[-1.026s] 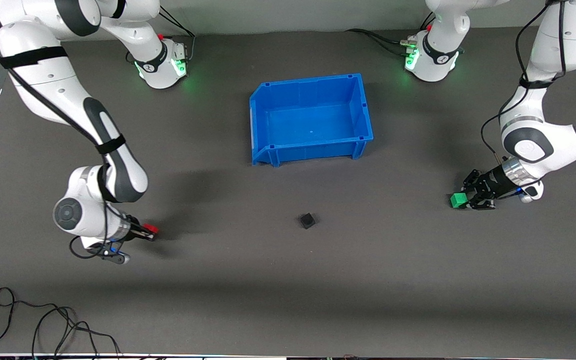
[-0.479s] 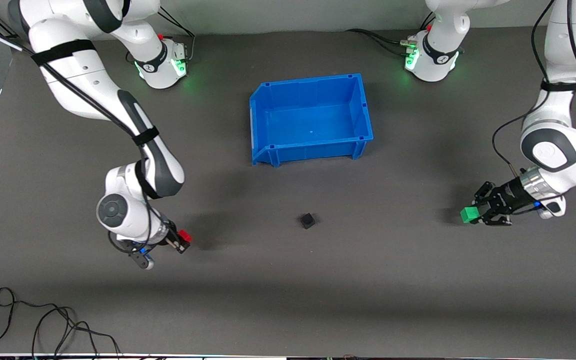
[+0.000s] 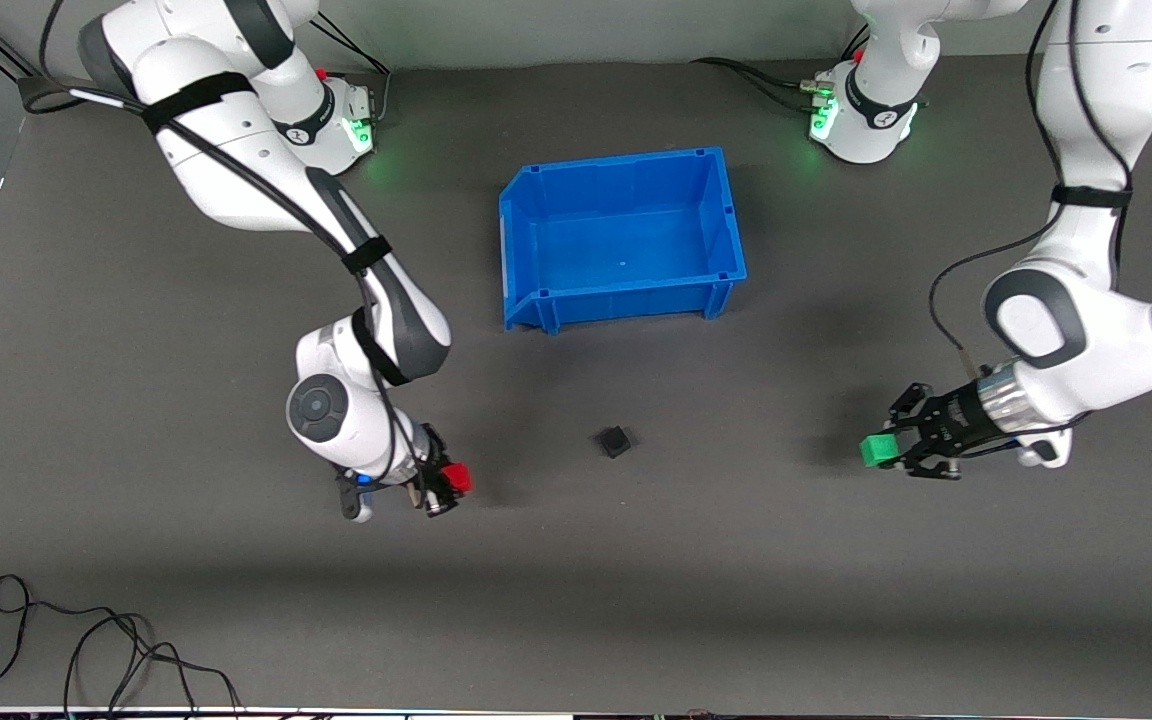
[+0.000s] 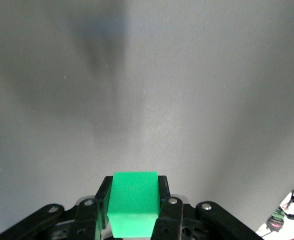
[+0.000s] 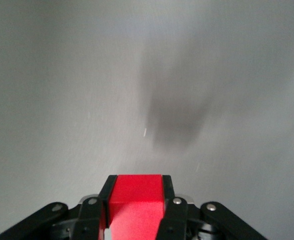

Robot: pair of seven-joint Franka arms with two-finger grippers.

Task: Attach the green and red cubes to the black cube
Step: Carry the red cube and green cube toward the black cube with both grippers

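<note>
The black cube [image 3: 615,441] sits alone on the dark mat, nearer the front camera than the blue bin. My right gripper [image 3: 454,479] is shut on the red cube [image 3: 456,478], held above the mat toward the right arm's end from the black cube; the right wrist view shows that red cube [image 5: 135,201] clamped between both fingers. My left gripper [image 3: 881,450] is shut on the green cube [image 3: 876,451], over the mat toward the left arm's end. The green cube [image 4: 134,202] fills the gap between its fingers in the left wrist view.
An empty blue bin [image 3: 519,230] stands in the middle of the table, farther from the front camera than the black cube. A loose black cable [image 3: 86,645] lies at the mat's near edge toward the right arm's end.
Both arms have carried their cubes inward toward the black cube: the right gripper with the red cube a long way, the left gripper with the green cube a shorter way. The black cube has not moved.
</note>
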